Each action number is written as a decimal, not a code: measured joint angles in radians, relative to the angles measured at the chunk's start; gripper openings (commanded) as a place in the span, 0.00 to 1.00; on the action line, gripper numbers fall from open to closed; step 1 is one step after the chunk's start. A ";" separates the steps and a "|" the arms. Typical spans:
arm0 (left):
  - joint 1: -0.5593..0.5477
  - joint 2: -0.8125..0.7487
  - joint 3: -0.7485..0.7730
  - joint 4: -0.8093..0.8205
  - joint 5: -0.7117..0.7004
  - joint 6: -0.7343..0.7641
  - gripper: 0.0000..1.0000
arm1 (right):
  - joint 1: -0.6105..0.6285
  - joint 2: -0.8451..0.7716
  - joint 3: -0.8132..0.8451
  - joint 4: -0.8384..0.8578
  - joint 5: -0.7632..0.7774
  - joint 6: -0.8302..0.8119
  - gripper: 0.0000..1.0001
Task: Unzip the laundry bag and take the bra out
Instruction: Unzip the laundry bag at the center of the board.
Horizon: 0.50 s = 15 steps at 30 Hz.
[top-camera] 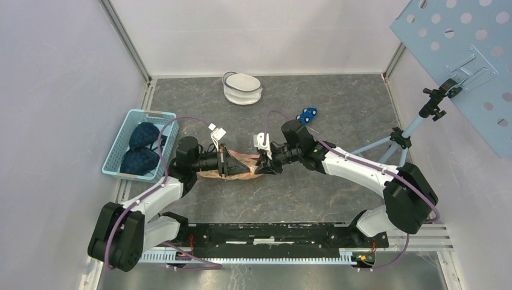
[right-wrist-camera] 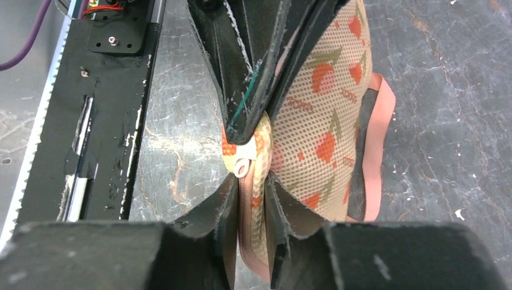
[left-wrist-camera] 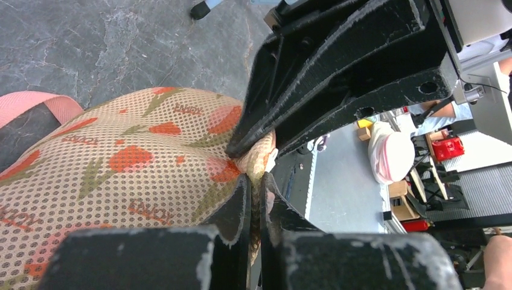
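At bench (top-camera: 338, 121) centre: laundry bag (top-camera: 241, 161), long axis nine-to-three o'clock, seam pinched by left pincer (left-wrist-camera: 254, 184) from nine and right pincer (right-wrist-camera: 250, 181) from three, zipper pull (right-wrist-camera: 243, 166) between their tips.

1. We see a dark grey marbled surface (top-camera: 338, 199) as the floor of the cell.
2. Plain white walls (top-camera: 60, 90) close it in on the left, back and right, joined by metal corner posts (top-camera: 130, 45).
3. A pale blue board with round holes (top-camera: 465, 54) hangs at upper right on a clamp stand (top-camera: 416, 130).
4. The light is even and the shadows are soft.
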 measured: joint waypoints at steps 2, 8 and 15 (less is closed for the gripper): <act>0.003 0.000 -0.001 -0.001 -0.006 -0.004 0.02 | -0.015 0.000 0.000 -0.002 -0.008 0.011 0.50; 0.015 0.002 0.003 -0.064 -0.073 0.009 0.02 | -0.095 -0.013 0.030 -0.026 -0.016 0.101 0.58; 0.016 0.018 0.014 -0.075 -0.111 0.011 0.02 | -0.138 -0.048 0.016 0.041 -0.093 0.353 0.50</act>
